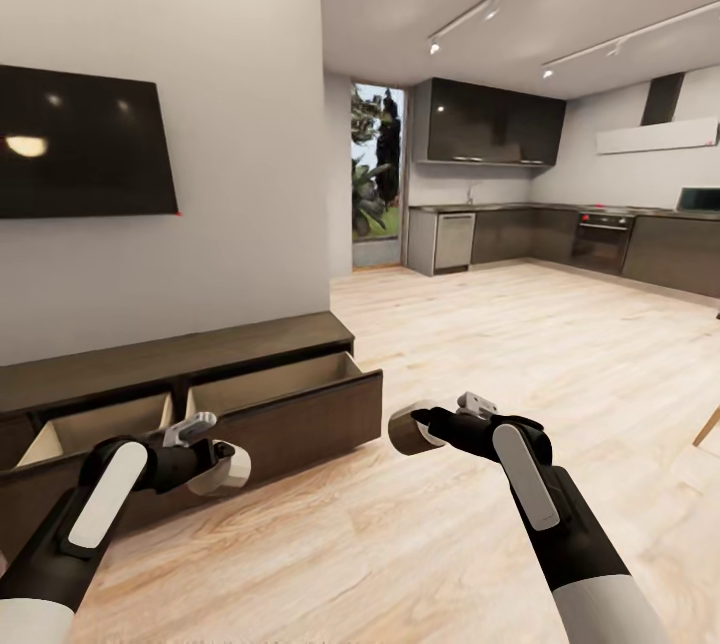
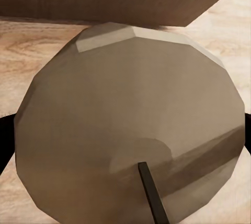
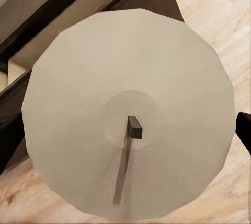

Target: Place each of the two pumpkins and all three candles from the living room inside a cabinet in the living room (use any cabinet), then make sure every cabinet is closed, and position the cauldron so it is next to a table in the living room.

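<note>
An open room with a pale wooden plank floor (image 1: 480,344) reaches from a grey wall with a black flat television (image 1: 80,144) at ten o'clock to a dark kitchen (image 1: 560,224) at two o'clock. Along the wall, at eight o'clock, stands the long low dark-brown wooden cabinet (image 1: 200,354). Two of its drawers are pulled out: the right drawer (image 1: 285,389) and the left drawer (image 1: 95,429). Their pale beige insides look empty as far as the head view shows; the bottoms are partly hidden.

The left end effector (image 1: 215,459) is closed around a short stubby beige-grey candle (image 2: 130,119), and it is just in front of the open drawers. The left wrist view shows the candle's flat top with the dark wick and the brown drawer front behind it. The right end effector (image 1: 425,424) grips a second beige-grey candle (image 3: 128,114) at three o'clock from the right drawer, over the floor.

I judge that the candles are light, stiff and smooth, so they can slip or roll if they are released on their side. The hold on the round side wall seems good. Each one should be lowered into a drawer and released close to the bottom. After that, the drawers need to be pushed shut.
</note>
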